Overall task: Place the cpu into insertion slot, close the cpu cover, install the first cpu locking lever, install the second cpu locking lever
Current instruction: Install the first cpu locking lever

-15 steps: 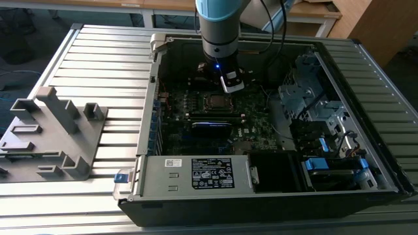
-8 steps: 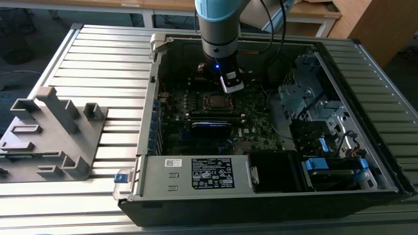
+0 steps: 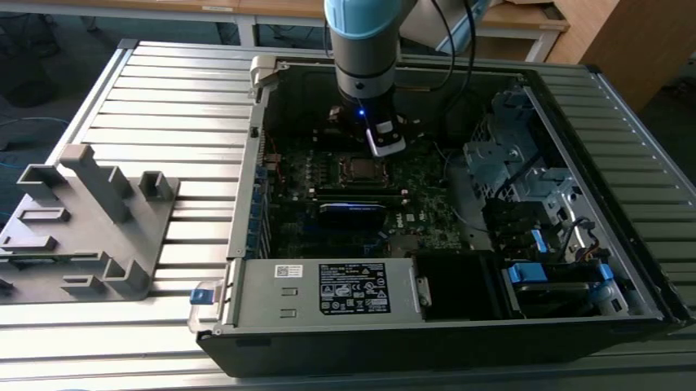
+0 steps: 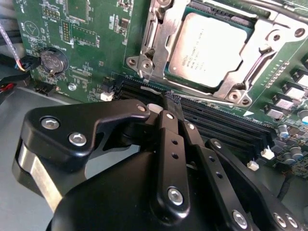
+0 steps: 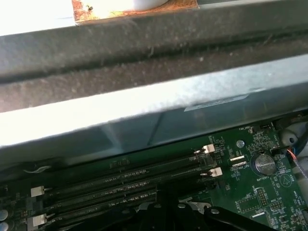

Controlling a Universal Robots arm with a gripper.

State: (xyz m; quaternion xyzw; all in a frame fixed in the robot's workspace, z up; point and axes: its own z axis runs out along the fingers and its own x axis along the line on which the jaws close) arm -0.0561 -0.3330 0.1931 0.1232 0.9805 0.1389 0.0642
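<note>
Exterior view
Arm: comes down near upright from the top edge into the open case [image 3: 522, 90], its wrist carrying a small blue light.
End effector [image 3: 387, 147]: low inside the case, just above the board [image 3: 425, 204], near the far edge of the slot [image 3: 360, 169], toward the exterior view's right of it.
Slot: a small square with a silvery rim and dark centre, near the middle of the board.
Case: lies on its side, open upward, on a ribbed metal worktop [image 3: 163, 106].
Fixture [image 3: 81, 220]: grey stepped block on the worktop, well apart from the case, at the exterior view's left.
Power unit [image 3: 326, 289]: grey labelled box along the near wall of the case.

Second wrist view
End effector [image 4: 166, 103]: black linkage fills the foreground; the fingers meet at a narrow tip with no visible gap and nothing between them, so it looks closed and empty.
Tip: over the memory slots [image 4: 226, 125], just beside the socket edge.
Cpu [image 4: 208, 48]: sits flat in the slot [image 4: 250, 50], grey top showing.
Cover [image 4: 163, 36]: silvery frame lies around the cpu.
Battery [image 4: 52, 59]: round coin cell on the green board, apart from the socket.

First wrist view
Case wall [image 5: 154, 106]: grey metal, close across the view.
Memory slots [image 5: 120, 178]: long dark rows with white clips, beside the battery [image 5: 263, 164].
</note>
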